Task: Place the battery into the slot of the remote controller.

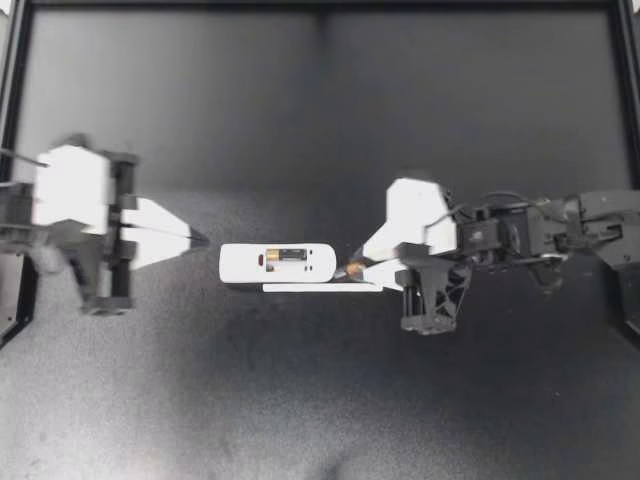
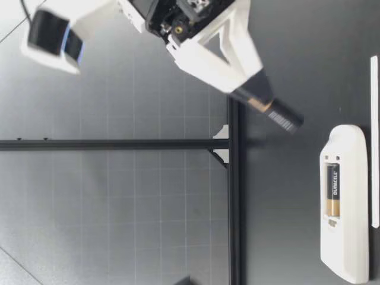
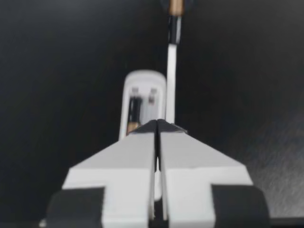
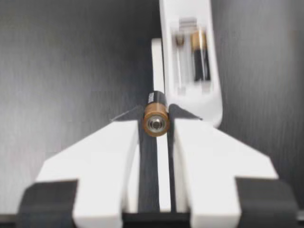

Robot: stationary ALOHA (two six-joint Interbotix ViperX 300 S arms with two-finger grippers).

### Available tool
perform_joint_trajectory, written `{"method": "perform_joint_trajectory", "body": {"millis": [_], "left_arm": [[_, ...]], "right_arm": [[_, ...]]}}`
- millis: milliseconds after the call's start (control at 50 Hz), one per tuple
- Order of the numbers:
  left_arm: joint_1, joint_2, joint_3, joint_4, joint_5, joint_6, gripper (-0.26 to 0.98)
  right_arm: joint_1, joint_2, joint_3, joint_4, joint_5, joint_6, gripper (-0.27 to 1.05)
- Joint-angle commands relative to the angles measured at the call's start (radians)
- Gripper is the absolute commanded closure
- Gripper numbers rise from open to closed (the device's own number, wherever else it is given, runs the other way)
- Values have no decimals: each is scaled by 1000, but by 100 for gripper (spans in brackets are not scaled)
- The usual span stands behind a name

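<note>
The white remote [image 1: 278, 263] lies face down at the table's middle, its slot open with one battery [image 1: 292, 255] seated in it. My right gripper [image 1: 357, 265] is shut on a second battery [image 1: 346, 270], just off the remote's right end. In the right wrist view that battery [image 4: 156, 121] sits between the fingertips, pointing at the remote [image 4: 192, 61]. The low view shows the held battery [image 2: 284, 117] above the table, higher than the remote [image 2: 344, 202]. My left gripper [image 1: 200, 240] is shut and holds nothing, just left of the remote.
The remote's thin white cover [image 1: 320, 288] lies flat on the table alongside the remote's near edge, reaching toward my right gripper. A black frame [image 1: 320, 8] borders the dark table surface at the back and sides.
</note>
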Motion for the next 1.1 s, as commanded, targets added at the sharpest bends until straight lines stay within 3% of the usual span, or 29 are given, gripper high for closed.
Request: {"method": "perform_joint_trajectory", "body": {"millis": [0,220,560,1080], "left_arm": [[5,49,-41,-2,15,-2,88],[11,186,-75,-2,26,-3,88],[17,344,-112,-2,31,5,88],[17,423,-118,-2,31,-2,88]], "right_arm": [[-17,20,12,2,-150,-2,84],[-44,115,11,2,-322,-5,84],[-46,193,-29,-2,-359,-8,84],[-46,279,-94,-5,-327,-17,84]]}}
